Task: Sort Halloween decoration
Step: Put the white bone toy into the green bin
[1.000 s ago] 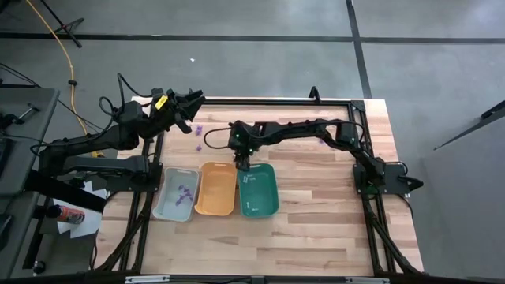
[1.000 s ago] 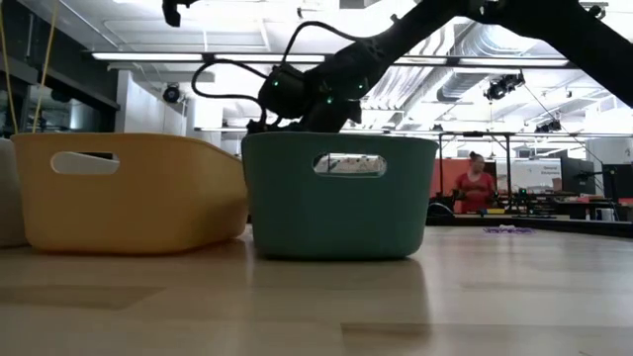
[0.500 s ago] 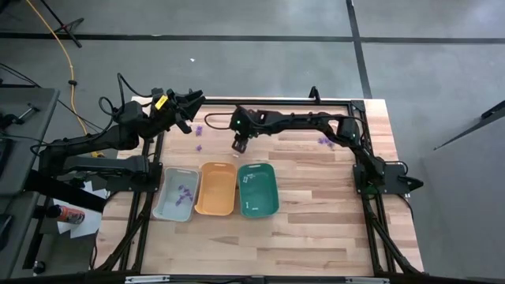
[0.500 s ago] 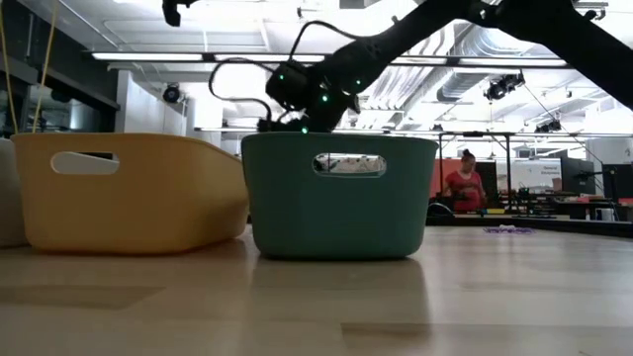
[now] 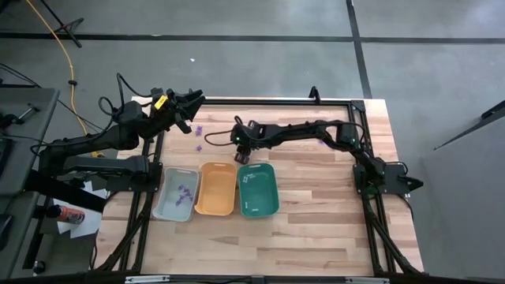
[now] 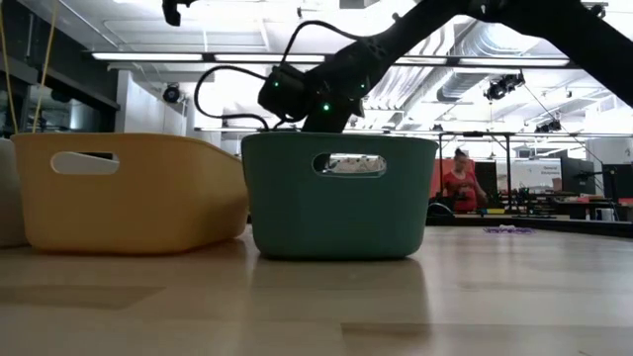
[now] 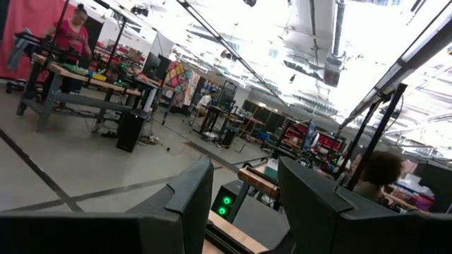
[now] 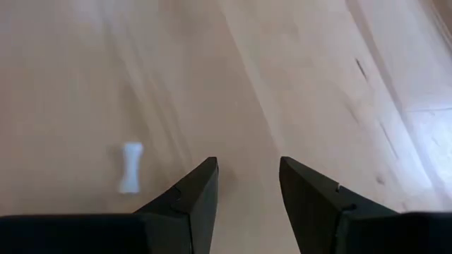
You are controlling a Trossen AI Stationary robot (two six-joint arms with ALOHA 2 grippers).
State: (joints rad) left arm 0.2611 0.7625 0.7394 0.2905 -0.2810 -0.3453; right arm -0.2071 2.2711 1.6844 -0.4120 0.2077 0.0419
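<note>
The right gripper point(image 5: 243, 157) hangs open just beyond the teal tray's point(image 5: 259, 189) far end, touching nothing. In the right wrist view its fingers point(image 8: 247, 166) stand apart over bare wood, and a small white stick-like piece point(image 8: 129, 166) lies flat on the table beside them. Purple pieces lie on the table near the far left point(image 5: 199, 130) and inside the grey tray point(image 5: 185, 192). Another purple piece point(image 6: 509, 229) shows on the table in the low view. The left gripper point(image 5: 192, 101) waits open at the table's far left corner, raised and pointing into the room point(image 7: 244, 169).
Three trays sit side by side near the table's middle: grey point(image 5: 167, 203), orange point(image 5: 217, 189) and teal. In the low view the orange tray point(image 6: 129, 193) and teal tray point(image 6: 341, 198) stand in front of the right arm point(image 6: 307, 94). A person shows in the room behind.
The right gripper drew back from above the teal tray's far end toward the table's far edge, then came part way back toward the tray. The left arm kept still.
</note>
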